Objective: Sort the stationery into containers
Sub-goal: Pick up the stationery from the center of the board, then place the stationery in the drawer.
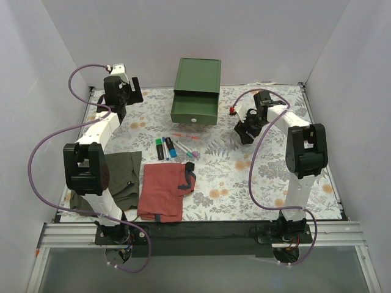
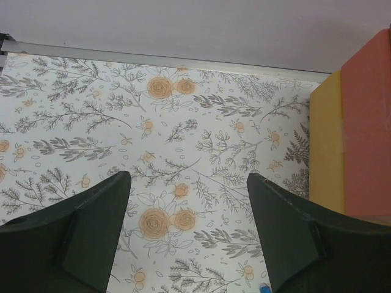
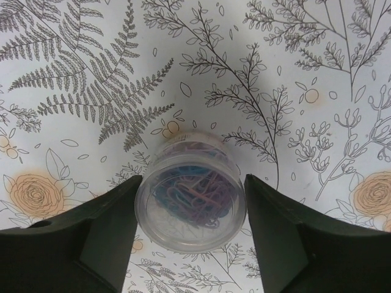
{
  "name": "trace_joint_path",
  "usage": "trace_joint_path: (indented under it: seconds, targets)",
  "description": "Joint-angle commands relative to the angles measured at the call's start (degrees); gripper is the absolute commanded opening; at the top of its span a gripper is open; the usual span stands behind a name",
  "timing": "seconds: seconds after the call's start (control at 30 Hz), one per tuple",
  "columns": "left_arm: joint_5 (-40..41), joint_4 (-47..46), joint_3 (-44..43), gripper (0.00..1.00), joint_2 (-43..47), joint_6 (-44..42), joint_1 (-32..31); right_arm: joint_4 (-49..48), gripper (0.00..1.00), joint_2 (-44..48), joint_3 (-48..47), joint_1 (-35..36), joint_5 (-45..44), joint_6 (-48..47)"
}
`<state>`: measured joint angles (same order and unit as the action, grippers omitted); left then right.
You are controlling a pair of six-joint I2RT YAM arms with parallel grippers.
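Note:
A small clear round tub of coloured paper clips (image 3: 190, 204), the roll, sits between my right gripper's (image 3: 192, 180) fingers, which touch its sides just above the flowered table cover. In the top view my right gripper (image 1: 246, 131) hides it, right of the green chest (image 1: 197, 76). The chest's lower drawer (image 1: 194, 111), with a white knob, is pulled out. A green-capped black marker (image 1: 160, 148), a blue marker (image 1: 170, 147) and thin pens (image 1: 185, 149) lie in front of the chest. My left gripper (image 1: 125, 91) (image 2: 188, 177) is open and empty at the far left.
A red cloth (image 1: 162, 192) and an olive cloth (image 1: 122, 174) lie at the near left. Yellow (image 2: 327, 146) and red-orange (image 2: 366, 116) faces fill the right edge of the left wrist view. White walls enclose the table on three sides.

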<state>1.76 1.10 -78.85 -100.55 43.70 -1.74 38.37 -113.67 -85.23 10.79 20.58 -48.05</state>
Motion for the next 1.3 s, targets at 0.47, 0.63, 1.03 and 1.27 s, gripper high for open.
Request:
trace_joint_path:
  seconds: [0.47, 0.63, 1.03, 1.27]
  targets:
    - [-0.4, -2.6, -0.7, 0.77, -0.7, 1.4, 0.2, 10.4, 0.01, 15.5, -16.5, 0.0, 3.3, 0.3]
    - [-3.3, -3.2, 0.0, 0.77, -0.9, 2.3, 0.3, 17.8, 0.02, 11.9, -32.7, 2.4, 6.6, 2.0]
    - [-5.4, -5.3, 4.2, 0.77, 2.2, 2.6, -0.2, 22.5, 0.01, 1.9, -48.8, 16.9, 2.8, 0.5]
    - [-4.1, -6.5, 8.4, 0.77, 4.8, 2.6, -0.8, 21.6, 0.01, -2.3, -53.2, 19.2, 0.8, 0.2]
